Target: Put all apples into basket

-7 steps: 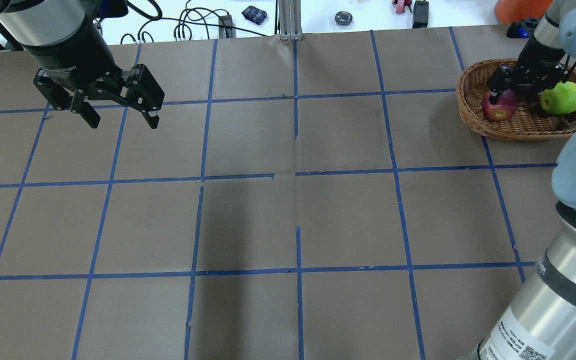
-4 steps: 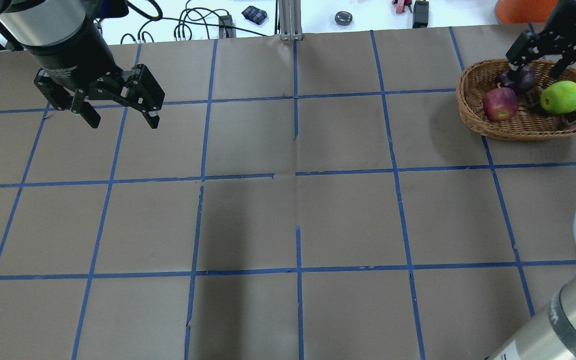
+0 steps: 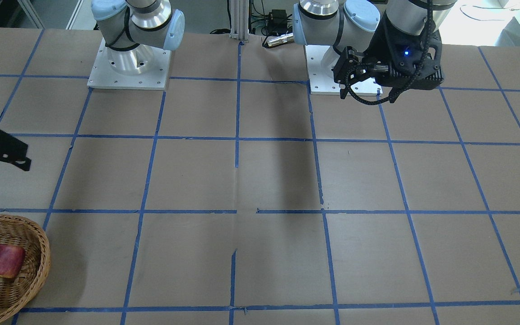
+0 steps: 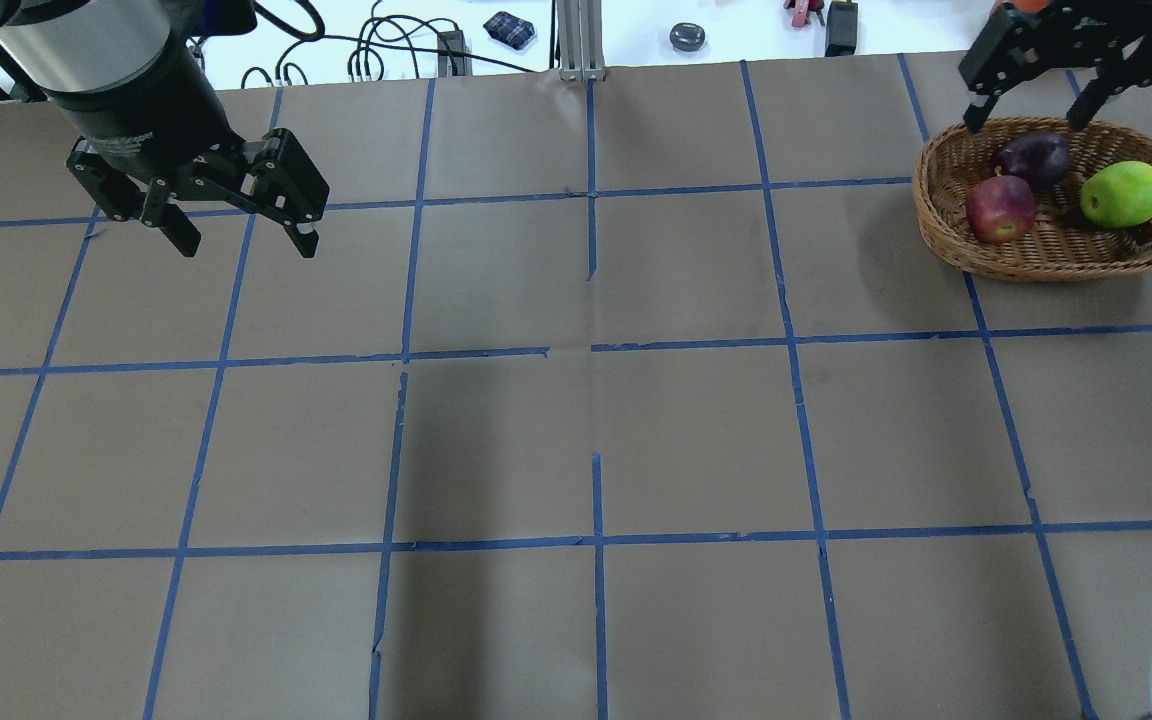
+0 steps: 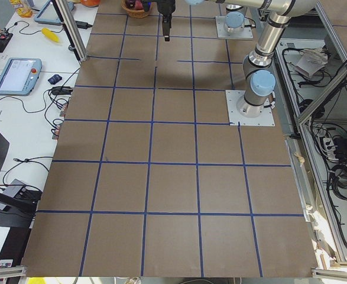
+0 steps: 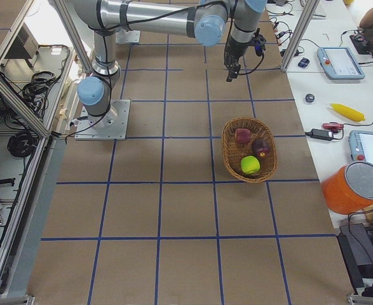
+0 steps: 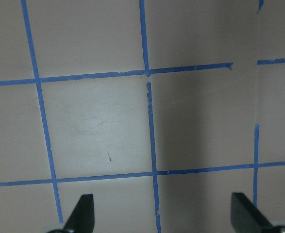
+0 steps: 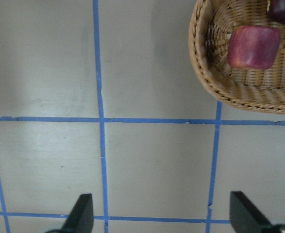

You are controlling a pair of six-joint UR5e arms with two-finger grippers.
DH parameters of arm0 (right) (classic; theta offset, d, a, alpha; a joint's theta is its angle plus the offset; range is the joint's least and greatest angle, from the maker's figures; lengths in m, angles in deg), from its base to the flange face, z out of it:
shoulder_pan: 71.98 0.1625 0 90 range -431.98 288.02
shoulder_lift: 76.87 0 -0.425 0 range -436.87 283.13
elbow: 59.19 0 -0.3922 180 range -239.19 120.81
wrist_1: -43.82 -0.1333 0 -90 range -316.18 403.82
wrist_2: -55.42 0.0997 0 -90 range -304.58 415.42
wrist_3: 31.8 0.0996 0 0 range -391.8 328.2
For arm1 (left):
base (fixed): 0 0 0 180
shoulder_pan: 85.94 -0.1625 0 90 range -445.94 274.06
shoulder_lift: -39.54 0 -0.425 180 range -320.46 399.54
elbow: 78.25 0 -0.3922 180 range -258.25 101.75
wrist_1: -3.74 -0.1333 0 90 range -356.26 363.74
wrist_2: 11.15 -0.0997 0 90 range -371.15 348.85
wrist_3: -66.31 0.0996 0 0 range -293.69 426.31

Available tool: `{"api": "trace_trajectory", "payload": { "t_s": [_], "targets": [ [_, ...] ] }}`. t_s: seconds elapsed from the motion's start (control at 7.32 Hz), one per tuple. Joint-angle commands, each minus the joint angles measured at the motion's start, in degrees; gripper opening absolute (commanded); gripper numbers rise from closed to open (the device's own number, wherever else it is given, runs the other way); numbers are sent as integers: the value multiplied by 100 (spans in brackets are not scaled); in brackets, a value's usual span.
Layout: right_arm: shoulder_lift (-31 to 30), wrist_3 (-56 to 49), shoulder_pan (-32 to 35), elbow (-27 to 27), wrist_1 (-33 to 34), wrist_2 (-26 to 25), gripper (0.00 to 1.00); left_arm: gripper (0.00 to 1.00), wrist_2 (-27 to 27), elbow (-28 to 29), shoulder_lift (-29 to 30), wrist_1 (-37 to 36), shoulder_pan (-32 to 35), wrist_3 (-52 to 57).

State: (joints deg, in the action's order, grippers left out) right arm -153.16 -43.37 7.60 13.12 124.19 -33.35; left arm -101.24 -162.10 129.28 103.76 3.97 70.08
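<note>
The wicker basket (image 4: 946, 235) stands at the table's far right and holds all three apples: the maroon apple (image 4: 1034, 158), the lighter red apple (image 4: 1000, 208) and the lime-green apple (image 4: 1123, 194). My right gripper (image 4: 1024, 120) is open and empty, raised above the basket's far rim and touching nothing. Its wrist view shows the basket (image 8: 203, 73) with the red apple (image 8: 254, 46) at the top right. My left gripper (image 4: 241, 238) hangs open and empty over the far left of the table. The front view shows the basket (image 3: 39, 253) at the bottom left.
The table is brown paper with a grid of blue tape (image 4: 596, 350). Cables (image 4: 376, 50) and small items lie on the white bench beyond the far edge. An orange bucket (image 6: 358, 187) stands by the table's right end.
My right gripper has lifted out of the basket and drawn back toward the far edge, which uncovered the maroon apple lying in the basket. The left arm has not moved.
</note>
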Motion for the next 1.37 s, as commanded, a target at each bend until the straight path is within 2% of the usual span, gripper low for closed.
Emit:
{"api": "trace_trajectory", "payload": {
  "t_s": [0.0,0.27,1.23],
  "targets": [
    [-761,933,880,553,-12,-34,100,100,0,0,-9,0,0,-9],
    [-1097,1201,1182,924,-4,-8,100,100,0,0,-9,0,0,-9],
    [-1547,1465,1174,1268,-82,-34,100,100,0,0,-9,0,0,-9]
  ]
}}
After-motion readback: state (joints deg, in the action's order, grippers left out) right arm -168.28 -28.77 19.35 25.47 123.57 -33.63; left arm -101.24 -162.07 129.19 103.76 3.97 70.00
